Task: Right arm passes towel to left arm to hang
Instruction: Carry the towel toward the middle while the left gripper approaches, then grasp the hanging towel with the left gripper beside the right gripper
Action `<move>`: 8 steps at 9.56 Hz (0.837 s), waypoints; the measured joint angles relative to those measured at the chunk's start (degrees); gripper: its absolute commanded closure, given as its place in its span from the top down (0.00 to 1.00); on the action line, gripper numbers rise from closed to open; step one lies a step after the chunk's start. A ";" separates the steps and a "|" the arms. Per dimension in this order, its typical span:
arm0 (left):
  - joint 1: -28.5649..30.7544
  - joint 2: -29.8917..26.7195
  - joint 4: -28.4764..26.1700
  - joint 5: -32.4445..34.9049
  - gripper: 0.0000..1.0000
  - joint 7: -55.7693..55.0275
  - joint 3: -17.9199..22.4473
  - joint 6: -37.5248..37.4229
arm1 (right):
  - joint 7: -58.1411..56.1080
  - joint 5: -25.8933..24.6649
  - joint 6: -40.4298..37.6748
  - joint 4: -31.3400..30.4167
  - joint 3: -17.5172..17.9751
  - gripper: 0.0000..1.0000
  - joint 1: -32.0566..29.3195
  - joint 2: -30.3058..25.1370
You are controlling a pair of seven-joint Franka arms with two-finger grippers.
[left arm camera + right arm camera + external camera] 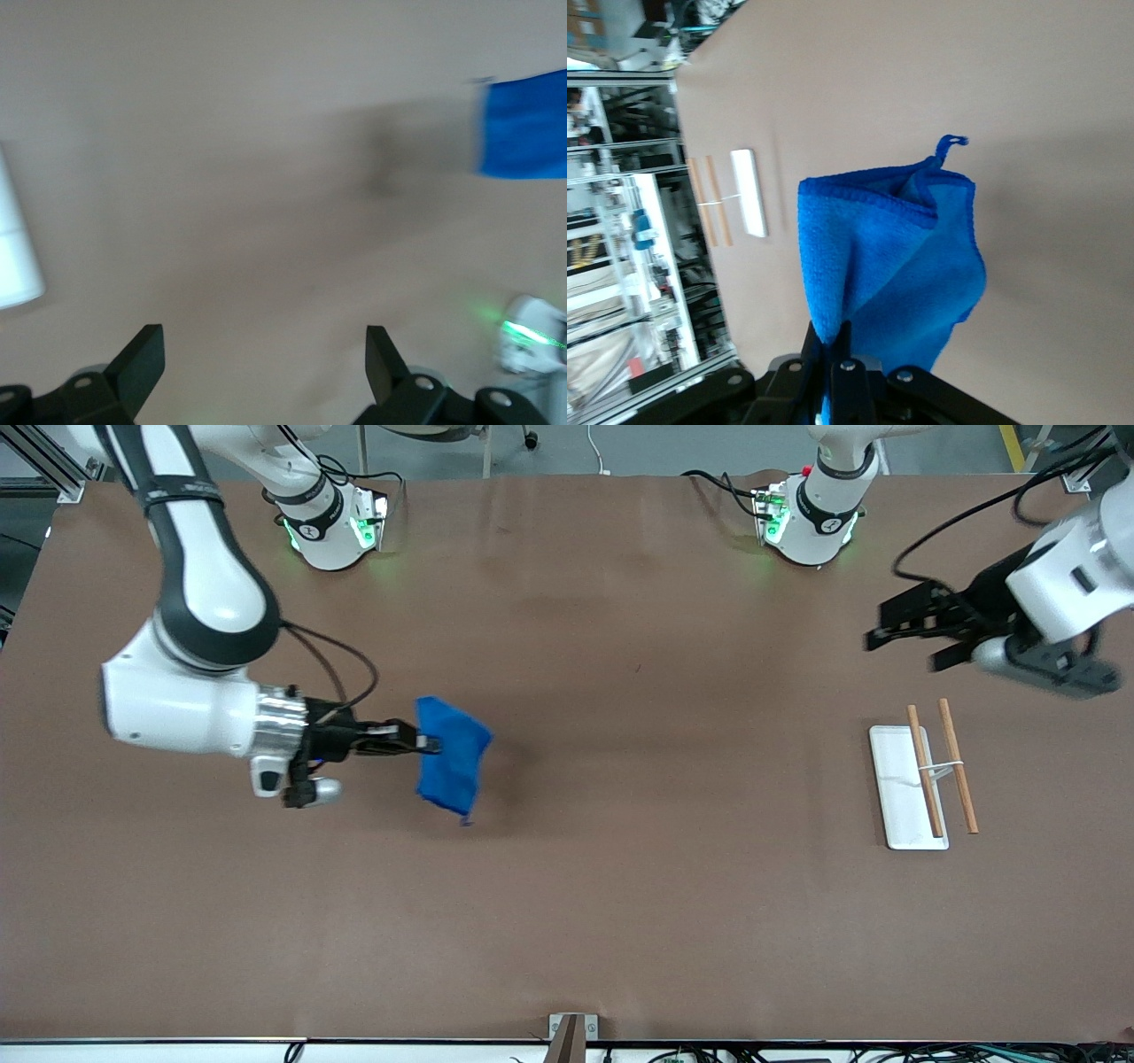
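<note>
The blue towel [453, 755] hangs in the air over the table toward the right arm's end, pinched at one edge by my right gripper [429, 743], which is shut on it. In the right wrist view the towel [895, 266] droops folded from the fingertips [835, 341], a short thread loop at one corner. My left gripper [899, 631] is up in the air at the left arm's end, above the table beside the rack, its fingers open and empty. In the left wrist view its gripper [264, 350] frames bare table, with the towel [524, 126] seen farther off.
A small white base with two wooden rods [926, 781] lies on the table toward the left arm's end, beneath and nearer the front camera than the left gripper. The rack [728, 197] also shows in the right wrist view. Both arm bases stand along the table's back edge.
</note>
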 measured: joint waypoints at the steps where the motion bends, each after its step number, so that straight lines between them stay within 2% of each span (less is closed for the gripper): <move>1: 0.27 3.32 -0.41 -8.32 0.99 4.30 0.13 1.19 | 0.05 5.23 3.60 -0.03 3.99 0.00 0.11 0.93; 2: 0.76 6.51 -0.97 -15.71 0.96 7.34 0.20 1.99 | 0.00 10.58 8.14 0.01 8.13 0.00 0.22 1.92; 4: 1.39 10.33 -3.54 -28.42 0.92 10.76 0.29 2.63 | -0.01 17.57 15.21 0.32 14.89 0.00 0.43 3.17; 6: 1.30 11.71 -10.38 -40.08 0.85 18.93 0.22 3.58 | 0.00 25.89 16.27 2.50 17.83 0.00 0.74 3.35; 8: 1.26 15.63 -16.17 -48.59 0.80 29.07 0.08 2.81 | 0.01 32.78 16.22 5.46 18.87 0.00 1.50 3.44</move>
